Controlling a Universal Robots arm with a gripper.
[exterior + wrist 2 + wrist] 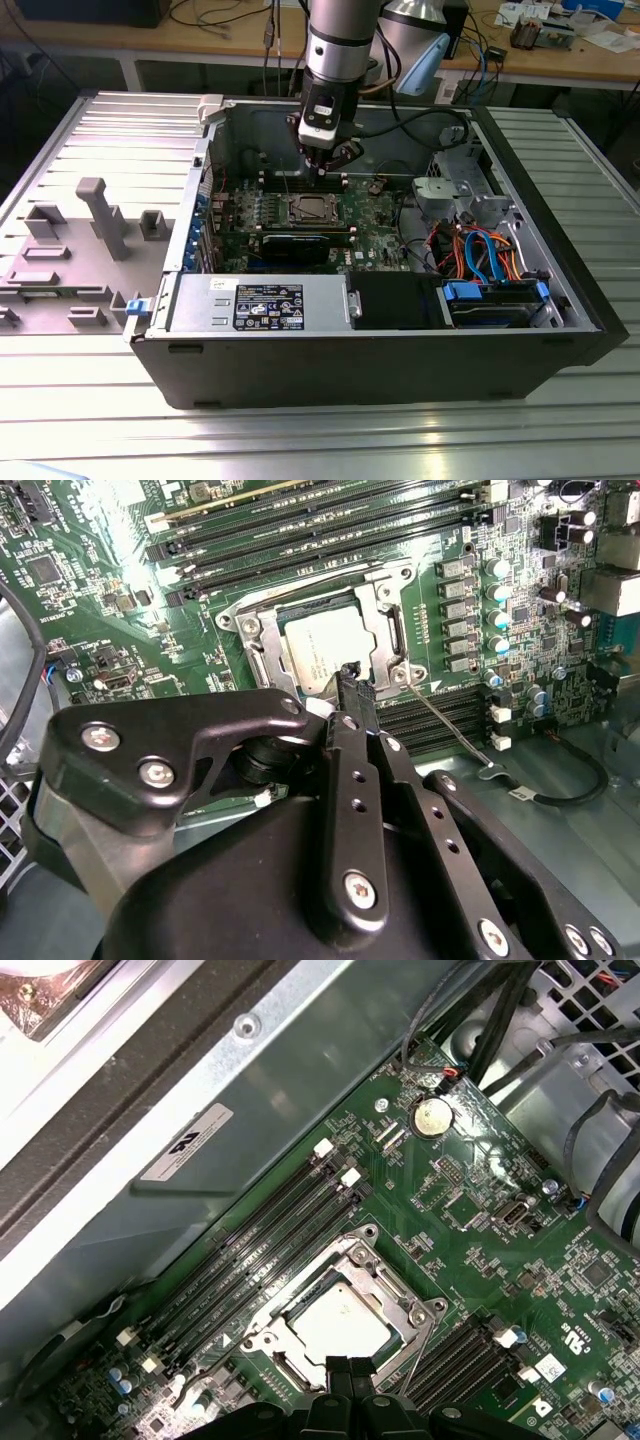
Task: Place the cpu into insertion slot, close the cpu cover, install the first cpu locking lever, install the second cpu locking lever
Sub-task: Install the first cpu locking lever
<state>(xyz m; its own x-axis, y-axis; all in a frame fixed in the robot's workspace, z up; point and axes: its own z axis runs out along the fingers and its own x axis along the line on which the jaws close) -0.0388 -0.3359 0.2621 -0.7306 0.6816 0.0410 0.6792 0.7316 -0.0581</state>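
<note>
Chip [322,645] sits in the socket [258,665] just beyond the end effector [350,673], with the cover [384,605] down around it. The end effector is pinched narrow, holding nothing. A thin lever [450,730] juts loose beside its tips; a skewed push could slip off and gouge the board [100,605].

One cpu [338,1322], one cpu cover [408,1308], one insertion slot [247,630], one computer case [350,372]

Exterior view overlooks the whole case [300,370]; both wrist views closely share the insertion slot [262,670] [265,1338].
</note>
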